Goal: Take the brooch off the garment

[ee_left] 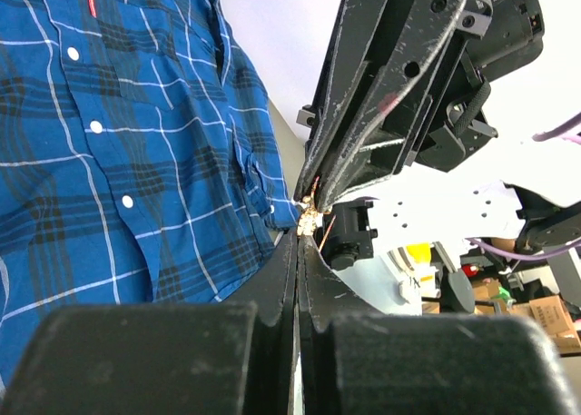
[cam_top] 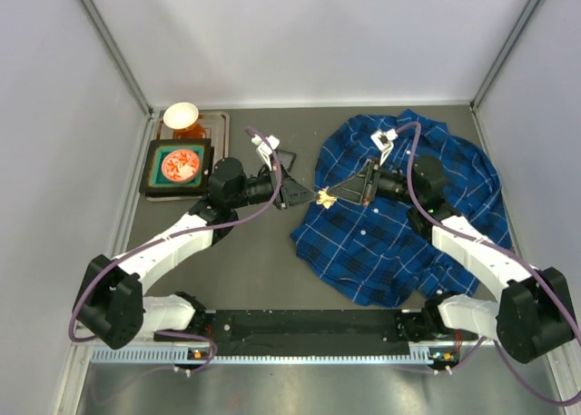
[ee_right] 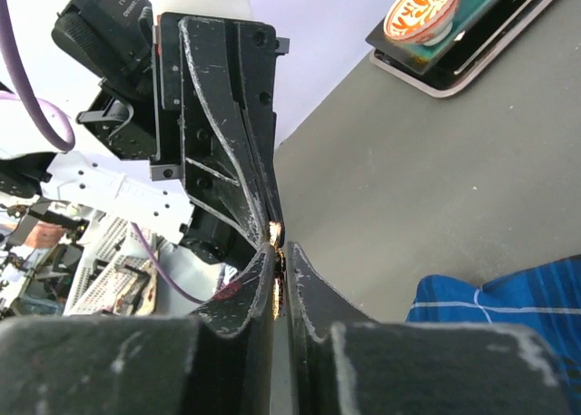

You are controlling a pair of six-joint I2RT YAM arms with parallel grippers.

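just a tiny golden brooch (cam_top: 322, 197) beside the blue plaid garment (cam_top: 363, 244)

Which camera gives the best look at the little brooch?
Left wrist: the brooch shows close up, golden, beside the shirt. The right wrist view catches only a gold glint; the top view, a tiny speck.
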